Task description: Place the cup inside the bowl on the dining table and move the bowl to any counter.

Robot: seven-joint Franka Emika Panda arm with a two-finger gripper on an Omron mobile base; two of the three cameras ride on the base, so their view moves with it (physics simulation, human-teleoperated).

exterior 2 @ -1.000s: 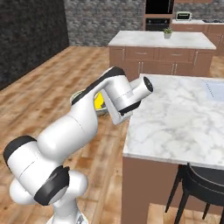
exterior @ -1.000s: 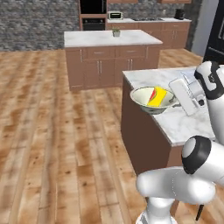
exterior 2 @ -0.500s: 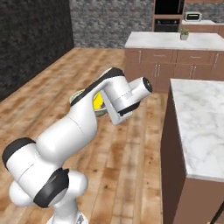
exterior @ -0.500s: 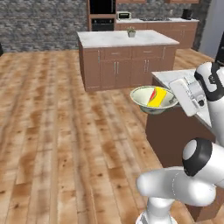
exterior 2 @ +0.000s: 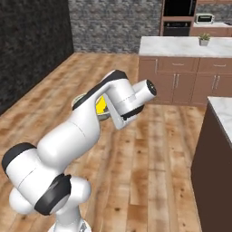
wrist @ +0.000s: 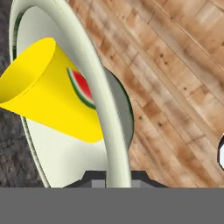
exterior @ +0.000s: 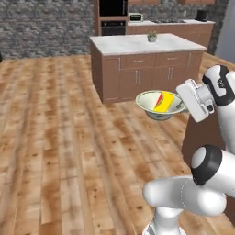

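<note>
Tool (wrist: 113, 175) pinching bowl (exterior: 158, 104) rim, cup (exterior: 164, 102) loose inside; stiff, probably slippery, so keep it level.

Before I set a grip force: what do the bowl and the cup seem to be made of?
The bowl looks like glazed ceramic or hard plastic: smooth cream surface, thick rounded rim. The cup looks like plastic: flat, matte yellow with a printed watermelon slice. Neither is certain.

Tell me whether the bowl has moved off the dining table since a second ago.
Yes. The bowl, cup inside, hangs from the tool over wooden floor, facing the island counter; earlier it sat above the table corner.
</note>
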